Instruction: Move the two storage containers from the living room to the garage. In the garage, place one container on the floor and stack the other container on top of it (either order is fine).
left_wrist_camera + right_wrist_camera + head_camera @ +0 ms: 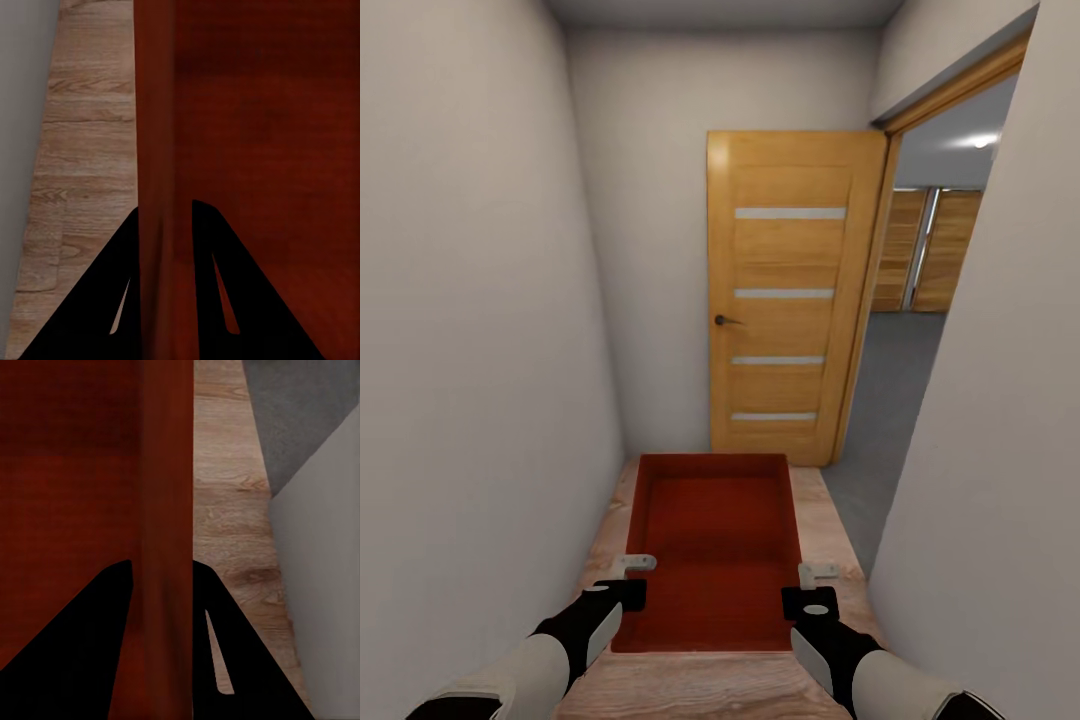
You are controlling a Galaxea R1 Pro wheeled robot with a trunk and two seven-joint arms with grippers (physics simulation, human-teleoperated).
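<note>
**Squarely ahead: bin carried long-axis toward the open door**

Here the storage container (715,550) hangs in front of me between both arms, its long axis pointing away toward the light-wood door (790,300). It is an orange-red open-top bin with low plain walls, empty inside. My left gripper (628,578) pinches its left wall and my right gripper (815,585) its right wall, each closed tight on the rim, equally near. Below lies wood-plank floor (830,520); the dark grey floor (890,400) lies far right, beyond the doorway.
</note>
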